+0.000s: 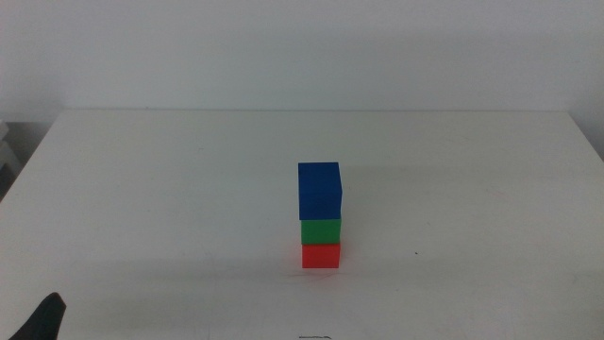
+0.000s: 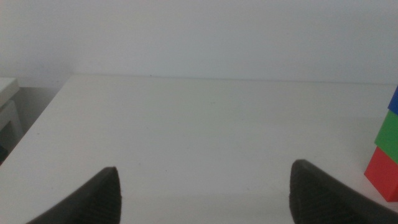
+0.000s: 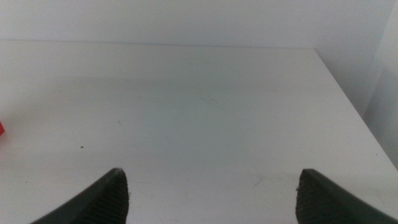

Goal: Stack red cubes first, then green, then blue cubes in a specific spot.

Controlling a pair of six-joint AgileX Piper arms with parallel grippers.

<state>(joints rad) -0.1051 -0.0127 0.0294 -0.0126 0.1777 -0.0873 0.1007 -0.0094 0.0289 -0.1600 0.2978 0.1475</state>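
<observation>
Stack stands complete near bench (image 1: 142, 189) middle, toward front edge: red cube (image 1: 321, 256) on bench, green cube (image 1: 321, 231) on it, blue cube (image 1: 319, 192) on top, sitting squarely.

Step in hand, by judgement: nothing left but keep arms clear, avoid nudging tower.

Left gripper (image 2: 205, 193) jaws wide, empty, raised at front-left corner, stack off to its side. Right gripper (image 3: 214, 196) wide, empty, over right part of bench.

Nothing else on bench; no obstruction.

I saw a plain white bench (image 1: 142, 189) under a pale wall (image 1: 302, 47). A small dark speck (image 1: 416, 253) marked its surface.
</observation>
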